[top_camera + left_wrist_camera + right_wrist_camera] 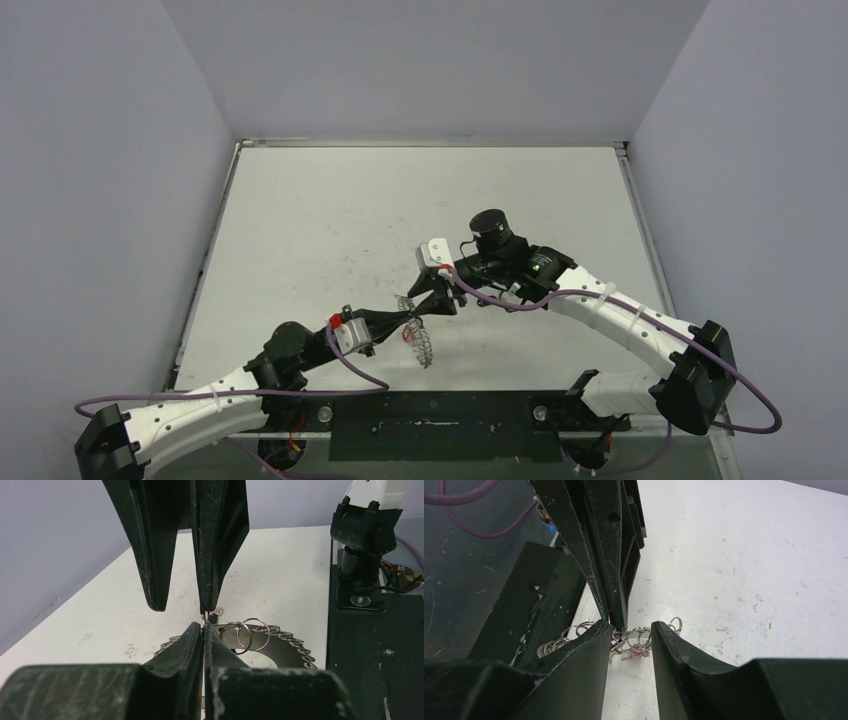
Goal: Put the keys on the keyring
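The keyring is a flat grey ring edged with several small wire loops, held well above the white table. My left gripper is shut on a thin edge of the keyring, which juts out to its right. My right gripper meets it tip to tip from the far side, with its jaws apart around some of the keyring's loops. In the left wrist view one right finger comes down onto the pinch point and the other stands clear. I cannot make out the keys; they are hidden.
A black base plate runs along the near table edge, and a black mount stands to the right in the left wrist view. Purple cables loop off both arms. Grey walls enclose the table on three sides.
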Robot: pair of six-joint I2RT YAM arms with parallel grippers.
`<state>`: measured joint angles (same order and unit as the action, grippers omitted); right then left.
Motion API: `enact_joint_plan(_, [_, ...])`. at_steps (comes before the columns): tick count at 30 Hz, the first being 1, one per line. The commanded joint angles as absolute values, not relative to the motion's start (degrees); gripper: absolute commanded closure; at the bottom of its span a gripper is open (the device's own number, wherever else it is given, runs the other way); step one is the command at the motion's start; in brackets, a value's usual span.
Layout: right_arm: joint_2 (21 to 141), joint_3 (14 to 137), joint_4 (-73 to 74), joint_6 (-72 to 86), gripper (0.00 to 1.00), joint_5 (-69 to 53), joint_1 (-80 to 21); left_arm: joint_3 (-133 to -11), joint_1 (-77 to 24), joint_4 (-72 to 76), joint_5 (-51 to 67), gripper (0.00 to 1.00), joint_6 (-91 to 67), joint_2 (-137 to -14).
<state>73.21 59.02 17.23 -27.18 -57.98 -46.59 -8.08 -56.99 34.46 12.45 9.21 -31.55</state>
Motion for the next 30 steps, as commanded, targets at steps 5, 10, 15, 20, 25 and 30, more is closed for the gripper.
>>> enact_joint_plan(5, [71.3, 59.0, 21.0, -31.1, 0.64, -59.7, -46.6, -9.8, -57.0, 40.2, 12.7, 1.00, 9.1, -30.4])
enact_joint_plan(10, [69.1, 58.7, 22.0, -31.7, 0.59, -58.9, -46.5, -10.1, -57.0, 39.0, 12.8, 1.00, 9.3, -29.8])
enact_joint_plan(15, [68.8, 58.5, 21.4, -30.9, 0.59, -59.3, -46.6, -10.2, -57.0, 38.8, 12.9, 1.00, 9.2, -29.6])
enact_joint_plan(20, [70.5, 58.2, 19.0, -29.3, 0.67, -59.7, -47.2, -10.0, -57.0, 39.1, 13.0, 1.00, 9.3, -29.8])
enact_joint_plan(25, [72.4, 58.1, 16.3, -28.0, 0.73, -59.7, -48.1, -10.1, -57.0, 39.4, 13.1, 1.00, 9.2, -30.0])
enact_joint_plan(30, [73.8, 58.4, 15.1, -27.5, 0.79, -59.3, -48.5, -10.0, -57.0, 39.5, 13.2, 1.00, 8.9, -29.9])
